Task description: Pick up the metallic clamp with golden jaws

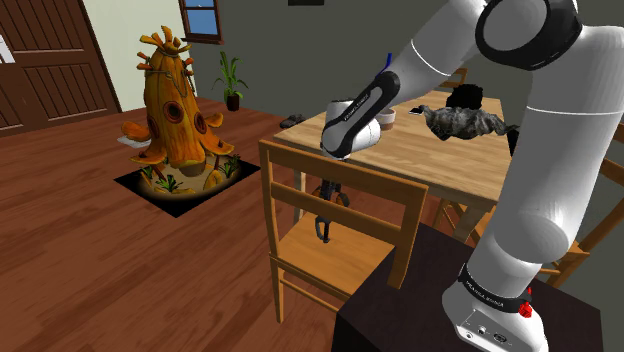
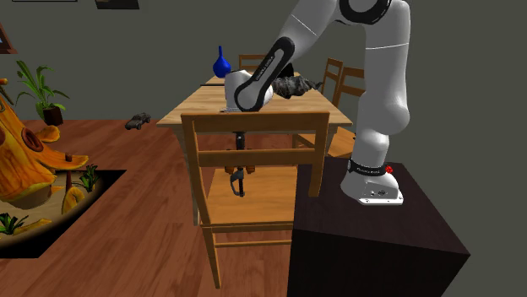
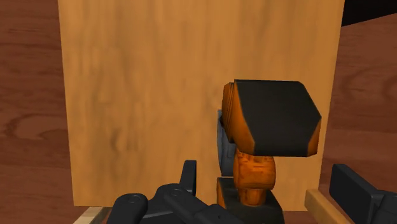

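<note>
- Gripper (image 1: 326, 198): lowered over the wooden chair (image 1: 350, 262), just above its seat; whether it is spread or clamped cannot be told.
- Clamp (image 3: 270, 118): orange and black, upright directly beneath the gripper, over the seat.

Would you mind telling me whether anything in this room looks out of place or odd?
A small dark car-like object lies on the wooden floor near the table, an odd spot. The clamp stands upright over the chair seat instead of lying flat.
</note>
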